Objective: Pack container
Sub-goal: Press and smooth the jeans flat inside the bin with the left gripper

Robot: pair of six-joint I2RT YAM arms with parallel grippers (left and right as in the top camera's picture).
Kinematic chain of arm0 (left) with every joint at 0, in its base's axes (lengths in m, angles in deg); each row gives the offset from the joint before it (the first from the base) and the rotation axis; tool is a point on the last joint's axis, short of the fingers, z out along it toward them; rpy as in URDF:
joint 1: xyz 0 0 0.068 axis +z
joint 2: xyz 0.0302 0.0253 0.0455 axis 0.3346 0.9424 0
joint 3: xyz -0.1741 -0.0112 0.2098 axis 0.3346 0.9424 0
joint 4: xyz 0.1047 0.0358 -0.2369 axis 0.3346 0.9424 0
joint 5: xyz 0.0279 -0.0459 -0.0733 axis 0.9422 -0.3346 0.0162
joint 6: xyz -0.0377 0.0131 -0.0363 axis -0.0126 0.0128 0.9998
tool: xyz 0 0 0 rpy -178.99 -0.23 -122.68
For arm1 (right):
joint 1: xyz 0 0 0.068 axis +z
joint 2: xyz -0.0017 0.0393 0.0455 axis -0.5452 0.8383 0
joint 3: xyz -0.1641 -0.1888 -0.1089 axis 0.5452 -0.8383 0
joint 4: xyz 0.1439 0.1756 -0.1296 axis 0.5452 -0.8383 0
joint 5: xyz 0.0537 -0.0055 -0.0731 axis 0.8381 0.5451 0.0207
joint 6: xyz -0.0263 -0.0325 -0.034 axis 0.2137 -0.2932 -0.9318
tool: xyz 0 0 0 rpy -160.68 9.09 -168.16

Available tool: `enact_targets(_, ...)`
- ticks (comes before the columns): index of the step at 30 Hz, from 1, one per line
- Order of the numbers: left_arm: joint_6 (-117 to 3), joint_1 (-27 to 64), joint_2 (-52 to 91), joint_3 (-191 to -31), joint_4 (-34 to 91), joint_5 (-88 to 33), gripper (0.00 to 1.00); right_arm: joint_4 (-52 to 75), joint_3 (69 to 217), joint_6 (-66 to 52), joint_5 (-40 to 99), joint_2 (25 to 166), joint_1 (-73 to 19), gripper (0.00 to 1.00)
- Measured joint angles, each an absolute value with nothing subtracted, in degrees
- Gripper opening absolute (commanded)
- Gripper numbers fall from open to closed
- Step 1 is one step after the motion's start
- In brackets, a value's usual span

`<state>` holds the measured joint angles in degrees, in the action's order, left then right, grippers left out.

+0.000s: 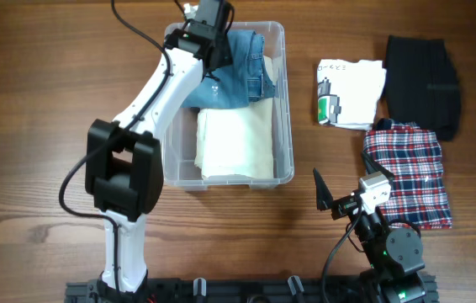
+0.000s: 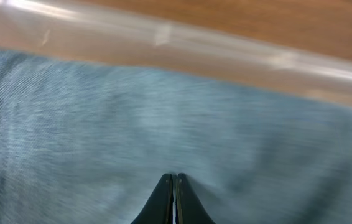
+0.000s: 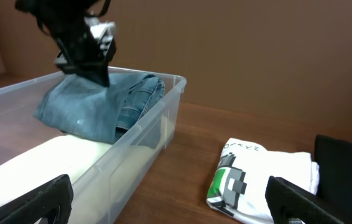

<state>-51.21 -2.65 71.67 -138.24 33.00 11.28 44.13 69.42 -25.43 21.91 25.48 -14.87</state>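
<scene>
As left gripper [image 2: 175,182] hovers, container [image 1: 288,109] lies below

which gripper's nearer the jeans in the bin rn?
Left. The left gripper, shut, is right over the jeans inside the container; the right gripper, open, sits outside it, beside the plaid shirt.

The container [image 1: 287,101] holds folded jeans [image 1: 251,71] and a cream garment [image 1: 236,143].

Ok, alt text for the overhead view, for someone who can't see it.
The shut left gripper sits over folded jeans inside the clear container, beside a cream garment. The open right gripper hovers near a plaid shirt, white shirt and black garment.
</scene>
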Motion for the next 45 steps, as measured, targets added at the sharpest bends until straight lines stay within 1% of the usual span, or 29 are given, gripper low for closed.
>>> enact_targets(8, -51.0, -7.2, 67.5, -138.2, 27.8, 11.1, 0.04, 44.2, 69.4, -25.4, 21.9, 25.5, -14.9, 1.0)
enact_targets(12, -50.4, -7.4, 67.9, -138.2, 26.2, 11.1, 0.04, 44.2, 69.4, -25.4, 21.9, 25.5, -14.9, 1.0)
enact_targets(24, -49.9, -7.3, 75.7, -138.3, 18.6, 11.1, 0.04, 44.1, 69.4, -25.4, 21.9, 25.5, -14.9, 1.0)
enact_targets(29, -49.8, -7.5, 77.3, -139.4, 18.0, 11.3, 0.07, 44.1, 69.4, -25.4, 21.9, 25.5, -14.9, 1.0)
enact_targets(39, -50.0, -7.5, 78.0, -140.2, 17.5, 11.2, 0.07, 44.1, 69.4, -25.4, 21.9, 25.5, -14.9, 1.0)
enact_targets(41, -50.0, -7.5, 77.6, -140.1, 17.9, 11.1, 0.04, 44.1, 69.4, -25.4, 21.9, 25.5, -14.9, 1.0)
enact_targets(45, -50.2, -7.5, 77.4, -139.9, 18.1, 11.2, 0.04, 44.1, 69.4, -25.4, 21.9, 25.5, -14.9, 1.0)
